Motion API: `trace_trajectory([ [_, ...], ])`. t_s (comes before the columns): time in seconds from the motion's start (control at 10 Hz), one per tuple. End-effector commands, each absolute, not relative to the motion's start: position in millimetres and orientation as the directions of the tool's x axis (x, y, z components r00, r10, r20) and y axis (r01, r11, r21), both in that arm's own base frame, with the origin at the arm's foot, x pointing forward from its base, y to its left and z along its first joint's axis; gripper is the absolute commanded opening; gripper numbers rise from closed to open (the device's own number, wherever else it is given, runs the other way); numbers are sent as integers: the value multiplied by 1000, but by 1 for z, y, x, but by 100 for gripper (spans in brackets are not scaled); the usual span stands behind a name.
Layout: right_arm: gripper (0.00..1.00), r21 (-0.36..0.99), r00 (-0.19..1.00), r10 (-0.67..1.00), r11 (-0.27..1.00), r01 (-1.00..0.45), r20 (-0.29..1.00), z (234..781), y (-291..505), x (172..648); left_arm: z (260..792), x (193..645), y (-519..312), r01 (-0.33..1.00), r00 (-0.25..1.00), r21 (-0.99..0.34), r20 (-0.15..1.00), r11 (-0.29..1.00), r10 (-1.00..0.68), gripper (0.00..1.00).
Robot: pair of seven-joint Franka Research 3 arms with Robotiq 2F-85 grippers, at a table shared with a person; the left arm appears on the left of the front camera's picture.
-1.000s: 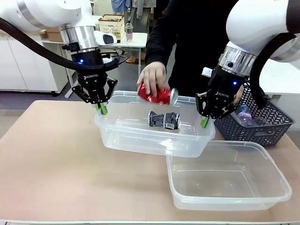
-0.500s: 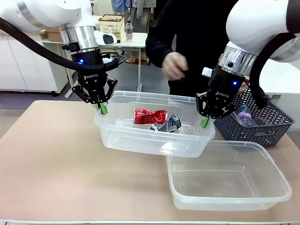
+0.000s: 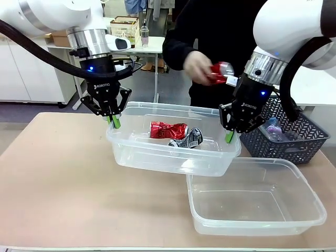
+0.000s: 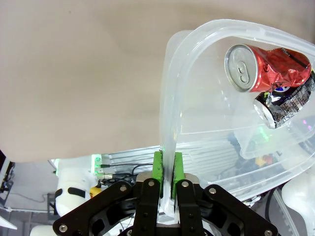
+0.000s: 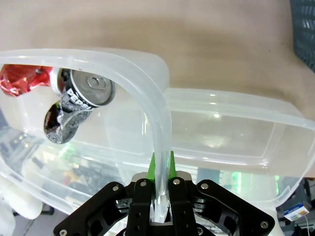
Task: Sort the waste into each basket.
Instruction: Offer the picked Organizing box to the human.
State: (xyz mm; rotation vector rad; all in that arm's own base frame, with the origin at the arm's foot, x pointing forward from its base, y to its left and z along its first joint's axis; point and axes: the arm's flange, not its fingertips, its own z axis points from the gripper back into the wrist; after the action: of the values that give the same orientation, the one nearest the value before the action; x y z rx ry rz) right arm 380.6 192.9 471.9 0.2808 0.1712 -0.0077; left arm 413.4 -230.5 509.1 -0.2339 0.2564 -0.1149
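Waste lies inside a large clear plastic rectangular tub, and both pincers pinch this tub by its rolled rim. In the front view, the left gripper, black with green pads, is pressed together on the tub's short end at 9 o'clock. Its wrist view shows the thin wall squeezed between the two pads. The right gripper clamps the opposite short end at 3 o'clock in the same way.

Two pieces of waste lie touching each other near the middle of the tub. One is a crushed red drink can. At its 4 o'clock lies a crushed black-and-silver drink can.

I cannot tell whether the pinched tub rests on the tan table or hangs just above it. At the tub's 5 o'clock, a second clear plastic tub sits on the table, and the two tubs' corners overlap.

At 3 o'clock from the right gripper stands a dark grey mesh basket. It holds a clear bottle with a pink label.

At 11 o'clock from the right gripper, above the far rim, the person's hand holds another small red can.
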Motion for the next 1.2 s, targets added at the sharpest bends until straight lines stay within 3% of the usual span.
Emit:
trace_trajectory([
  [0.0, 6, 280, 986, 43, 960, 4, -160, 473, 192, 380, 513, 413, -231, 83, 962, -253, -230, 964, -144, 9],
  [1.1, 6, 280, 986, 43, 960, 4, -160, 473, 192, 380, 513, 413, -231, 83, 962, -253, -230, 964, -144, 9],
])
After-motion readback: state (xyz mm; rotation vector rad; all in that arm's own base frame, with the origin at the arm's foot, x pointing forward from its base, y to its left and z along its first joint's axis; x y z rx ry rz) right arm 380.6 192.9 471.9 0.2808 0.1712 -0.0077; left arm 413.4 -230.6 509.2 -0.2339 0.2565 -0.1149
